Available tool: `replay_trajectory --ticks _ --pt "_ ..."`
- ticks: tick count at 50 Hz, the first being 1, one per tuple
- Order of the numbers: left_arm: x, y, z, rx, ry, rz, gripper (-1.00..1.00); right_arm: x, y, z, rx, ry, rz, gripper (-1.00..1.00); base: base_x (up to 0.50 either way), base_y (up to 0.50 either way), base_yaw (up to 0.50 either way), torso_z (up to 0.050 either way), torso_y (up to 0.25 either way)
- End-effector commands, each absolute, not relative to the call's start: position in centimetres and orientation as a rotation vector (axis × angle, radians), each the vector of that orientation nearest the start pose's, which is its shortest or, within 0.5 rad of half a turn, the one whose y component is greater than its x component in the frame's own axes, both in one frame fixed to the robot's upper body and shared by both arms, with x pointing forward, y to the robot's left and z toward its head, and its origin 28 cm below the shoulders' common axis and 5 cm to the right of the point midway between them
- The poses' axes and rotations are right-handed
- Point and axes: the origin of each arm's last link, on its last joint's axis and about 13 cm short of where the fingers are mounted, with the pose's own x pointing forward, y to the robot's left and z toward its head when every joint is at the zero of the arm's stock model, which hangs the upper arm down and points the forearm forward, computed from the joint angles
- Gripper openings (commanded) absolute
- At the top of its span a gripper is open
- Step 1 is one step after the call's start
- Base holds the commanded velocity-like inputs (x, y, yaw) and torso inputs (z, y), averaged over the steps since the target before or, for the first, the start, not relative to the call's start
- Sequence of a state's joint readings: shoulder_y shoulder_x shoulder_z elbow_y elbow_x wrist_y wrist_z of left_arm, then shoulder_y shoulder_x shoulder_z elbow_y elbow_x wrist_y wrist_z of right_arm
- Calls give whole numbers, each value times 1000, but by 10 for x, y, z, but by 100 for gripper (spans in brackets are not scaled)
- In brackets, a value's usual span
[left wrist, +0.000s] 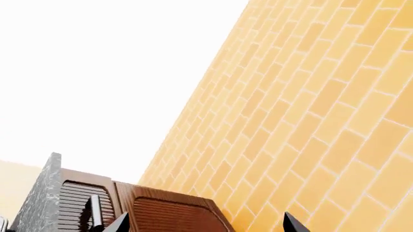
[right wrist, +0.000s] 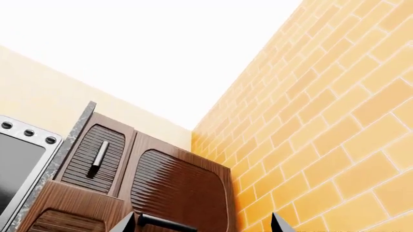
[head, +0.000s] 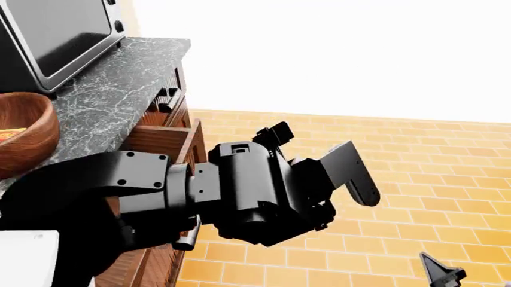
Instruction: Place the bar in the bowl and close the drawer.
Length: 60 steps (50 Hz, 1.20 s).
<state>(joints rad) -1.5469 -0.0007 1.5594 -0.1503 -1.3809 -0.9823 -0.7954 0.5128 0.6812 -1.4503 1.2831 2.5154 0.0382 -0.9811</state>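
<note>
The wooden bowl [head: 24,134] stands on the grey marble counter [head: 112,95] at the head view's left edge. A yellow-orange and red strip of the bar [head: 8,135] shows inside it. The drawer [head: 166,140] stands pulled out from the cabinet under the counter, its front hidden behind my left arm. My left gripper [head: 345,179] hangs out in front of the cabinet over the floor. In the left wrist view its fingertips [left wrist: 206,225] stand wide apart and empty. My right gripper [right wrist: 203,225] is open and empty; only its tip [head: 439,272] shows low at the right.
A toaster oven [head: 56,36] sits on the counter behind the bowl. A closed ribbed drawer front with a silver handle [right wrist: 99,157] and a cabinet door with a black handle [right wrist: 164,224] face the right wrist camera. Orange brick floor [head: 415,179] lies to the right.
</note>
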Motion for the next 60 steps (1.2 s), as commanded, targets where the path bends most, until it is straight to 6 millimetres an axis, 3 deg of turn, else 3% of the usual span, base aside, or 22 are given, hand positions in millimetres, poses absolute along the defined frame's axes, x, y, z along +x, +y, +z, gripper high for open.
replay_trajectory --ticks 1,25,36,52,60 --pt "279 52 184 1024 328 -539 100 171 -319 -52 998 292 61 100 0 0 0 0 0" --pt "283 66 134 1146 433 -533 100 162 -316 -59 1009 299 59 100 0 0 0 0 0" --pt "282 76 118 1290 477 -542 100 156 -317 -62 1013 301 57 100 0 0 0 0 0" --pt "279 85 103 1502 567 -607 100 152 -316 -64 1017 300 50 100 0 0 0 0 0" --pt "282 86 103 1525 610 -625 100 150 -316 -65 1019 302 47 100 0 0 0 0 0"
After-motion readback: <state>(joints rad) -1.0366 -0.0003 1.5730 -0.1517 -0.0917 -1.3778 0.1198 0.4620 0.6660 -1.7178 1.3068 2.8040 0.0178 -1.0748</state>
